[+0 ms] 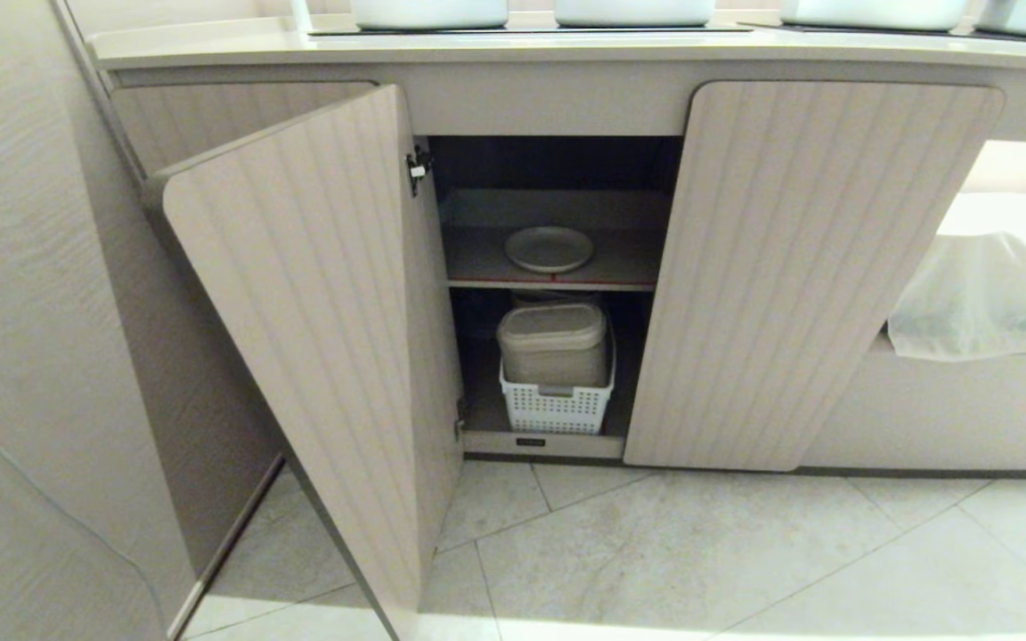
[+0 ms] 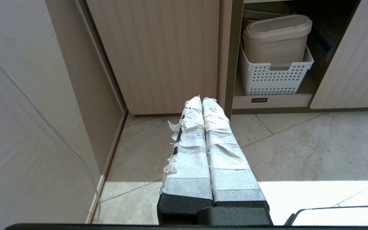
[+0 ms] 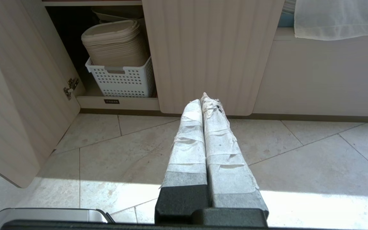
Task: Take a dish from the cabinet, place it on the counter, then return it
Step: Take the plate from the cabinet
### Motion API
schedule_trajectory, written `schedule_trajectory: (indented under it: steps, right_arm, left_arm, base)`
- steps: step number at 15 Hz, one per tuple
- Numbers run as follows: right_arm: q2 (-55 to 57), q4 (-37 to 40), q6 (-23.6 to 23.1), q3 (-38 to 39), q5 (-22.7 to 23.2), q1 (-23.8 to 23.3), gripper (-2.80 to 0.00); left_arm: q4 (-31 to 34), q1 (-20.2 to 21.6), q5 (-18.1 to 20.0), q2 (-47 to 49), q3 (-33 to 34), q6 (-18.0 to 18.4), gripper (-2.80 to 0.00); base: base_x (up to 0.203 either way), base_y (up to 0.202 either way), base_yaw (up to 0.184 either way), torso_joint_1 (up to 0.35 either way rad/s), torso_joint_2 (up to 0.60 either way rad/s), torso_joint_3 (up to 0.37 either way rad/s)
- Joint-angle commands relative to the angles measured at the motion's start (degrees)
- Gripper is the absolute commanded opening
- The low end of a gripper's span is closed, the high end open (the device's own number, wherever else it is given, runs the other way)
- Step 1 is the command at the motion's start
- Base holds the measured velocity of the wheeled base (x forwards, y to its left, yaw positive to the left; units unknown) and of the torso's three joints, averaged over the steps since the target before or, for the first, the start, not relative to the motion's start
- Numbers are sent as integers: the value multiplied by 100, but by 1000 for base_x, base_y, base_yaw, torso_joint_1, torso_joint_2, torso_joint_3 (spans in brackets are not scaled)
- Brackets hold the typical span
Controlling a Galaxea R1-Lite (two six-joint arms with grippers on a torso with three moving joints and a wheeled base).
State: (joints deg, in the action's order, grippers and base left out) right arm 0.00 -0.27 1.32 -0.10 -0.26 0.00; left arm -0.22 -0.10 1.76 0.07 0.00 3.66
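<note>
Step in hand: none of the handling begun; I judge this the approach, ahead of taking the dish (image 1: 549, 248). The dish lies flat on the upper shelf (image 1: 620, 263) of the cabinet (image 1: 798, 267), near the middle of the opening, with one door (image 1: 317, 329) swung wide toward me and the neighbouring one shut. The counter (image 1: 566, 49) runs above, its front edge in sight.

My left gripper (image 2: 202, 99) hangs low over the floor (image 1: 700, 552) before the open door, taped fingers pressed together, nothing between them. My right gripper (image 3: 204, 97) hangs likewise before the shut door, fingers together, empty. Neither appears in the head view.

Next move, as I judge it: one arm must rise to shelf height, part its fingers and reach in over the shelf edge to take the dish by its rim; the open door stands close on the left side, so clearance there wants care.

Views compared: only the head view shows the dish and counter. The wrist views show the grippers and, more plainly, the white basket (image 2: 275, 75) with its stacked beige containers (image 2: 276, 38) on the cabinet floor, and the right wrist view also shows the door hinge (image 3: 70, 87)
</note>
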Motion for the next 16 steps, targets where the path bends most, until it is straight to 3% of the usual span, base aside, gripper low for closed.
schedule_trajectory:
  steps: [1,12,16]
  right_arm:
    - [0,0,0,1,-1,0,-280]
    - [2,-2,0,1,-1,0,-280]
    - [3,0,0,1,-1,0,-280]
  left_arm:
    - [-4,1,0,1,0,3,-280]
    - [-4,1,0,1,0,-5,-280]
    - [-4,1,0,1,0,-5,-280]
  base:
    - [0,0,0,0,0,0]
    - [0,0,0,0,0,0]
    - [1,-176,0,2,1,3]
